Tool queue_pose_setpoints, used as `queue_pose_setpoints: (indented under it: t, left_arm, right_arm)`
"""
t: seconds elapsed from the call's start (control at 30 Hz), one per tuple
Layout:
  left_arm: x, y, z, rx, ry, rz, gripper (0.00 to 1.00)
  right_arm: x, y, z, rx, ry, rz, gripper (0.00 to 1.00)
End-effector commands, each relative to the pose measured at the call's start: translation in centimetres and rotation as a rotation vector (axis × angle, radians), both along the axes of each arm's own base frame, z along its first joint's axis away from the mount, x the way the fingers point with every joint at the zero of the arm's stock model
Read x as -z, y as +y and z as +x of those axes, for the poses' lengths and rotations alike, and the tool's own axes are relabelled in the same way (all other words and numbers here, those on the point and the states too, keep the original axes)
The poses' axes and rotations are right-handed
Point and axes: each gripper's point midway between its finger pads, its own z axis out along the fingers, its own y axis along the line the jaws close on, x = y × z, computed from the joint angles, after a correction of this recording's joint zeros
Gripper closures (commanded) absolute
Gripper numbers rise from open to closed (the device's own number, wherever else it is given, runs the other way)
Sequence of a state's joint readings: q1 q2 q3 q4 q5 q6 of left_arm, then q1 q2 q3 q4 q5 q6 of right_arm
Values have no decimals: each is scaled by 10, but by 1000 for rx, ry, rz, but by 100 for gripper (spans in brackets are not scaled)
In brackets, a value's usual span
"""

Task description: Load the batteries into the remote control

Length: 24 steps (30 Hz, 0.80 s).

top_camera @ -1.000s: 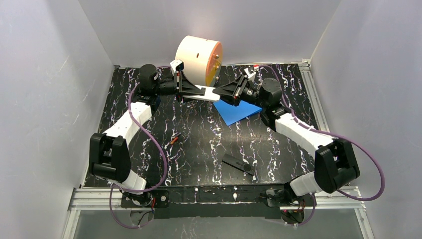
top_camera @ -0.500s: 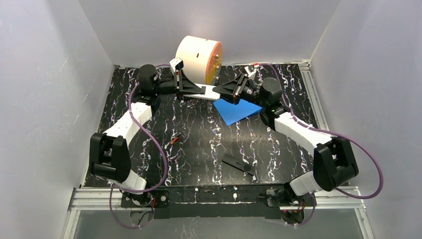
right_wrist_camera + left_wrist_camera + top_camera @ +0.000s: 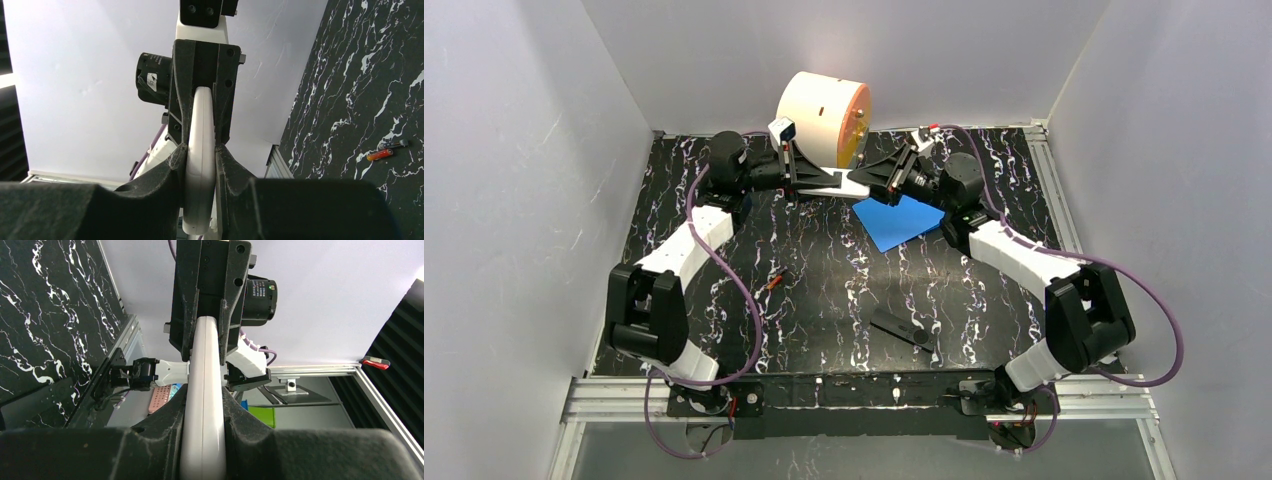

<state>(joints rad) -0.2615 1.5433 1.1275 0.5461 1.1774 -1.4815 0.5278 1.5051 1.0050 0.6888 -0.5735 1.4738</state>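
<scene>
A white remote control (image 3: 845,184) hangs edge-on above the back of the table, gripped at both ends. My left gripper (image 3: 822,181) is shut on its left end and my right gripper (image 3: 865,184) on its right end. The left wrist view shows the remote (image 3: 205,360) pinched between that gripper's (image 3: 204,407) pads, and the right wrist view shows the remote (image 3: 201,117) clamped the same way by its gripper (image 3: 200,150). The batteries (image 3: 774,280), one orange-red (image 3: 378,154) and one dark (image 3: 393,144), lie side by side on the black marbled table (image 3: 824,290), left of centre.
A cream and orange drum (image 3: 824,119) stands at the back wall just behind the grippers. A blue sheet (image 3: 904,222) lies under the right gripper. A flat black remote-like bar (image 3: 902,329) lies near the front edge. White walls close the sides.
Both grippers and the remote have shifted slightly toward the back. The right arm has drawn in to the left. Batteries and black bar have not moved.
</scene>
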Motion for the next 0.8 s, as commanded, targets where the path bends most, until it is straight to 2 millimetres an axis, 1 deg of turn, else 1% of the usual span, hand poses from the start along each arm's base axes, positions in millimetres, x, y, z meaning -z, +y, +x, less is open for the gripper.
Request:
queue_pose_setpoints:
  t: [0.0, 0.13, 0.17, 0.2, 0.3, 0.33, 0.37, 0.47, 0.5, 0.63, 0.73, 0.77]
  left_arm:
    - [-14, -31, -37, 149, -49, -21, 100]
    - [-7, -23, -27, 104, -42, -14, 100]
    - [-6, -20, -24, 89, -40, -13, 100]
    - [-4, -16, -21, 78, -42, -11, 100]
    - [-1, -7, -14, 56, -47, -8, 100]
    - [0, -4, -13, 54, -53, -6, 100]
    - [1, -3, -12, 55, -58, -5, 100]
    - [4, -2, -13, 67, -78, -1, 100]
    - [5, -2, -14, 72, -84, 1, 100]
    - [5, 0, -21, 107, -146, 3, 100]
    - [9, 1, -26, 142, -168, 5, 100]
    - [10, 2, -29, 152, -175, 5, 100]
  right_arm:
    - [-6, 28, -25, -98, -63, -4, 70]
    - [-21, 7, -10, -35, -79, 15, 69]
    - [-26, -2, -7, -18, -86, 23, 66]
    - [-31, -10, -3, -1, -93, 30, 62]
    - [-42, -35, 3, 46, -144, 42, 43]
    - [-44, -41, 3, 48, -172, 35, 33]
    - [-46, -44, 1, 34, -196, 25, 24]
    - [-43, -47, -10, -35, -262, -9, 12]
    - [-40, -47, -15, -74, -285, -25, 10]
    - [-17, -41, -36, -266, -338, -116, 10]
    - [-18, -39, -41, -305, -408, -145, 10]
    - [-18, -37, -40, -311, -417, -159, 12]
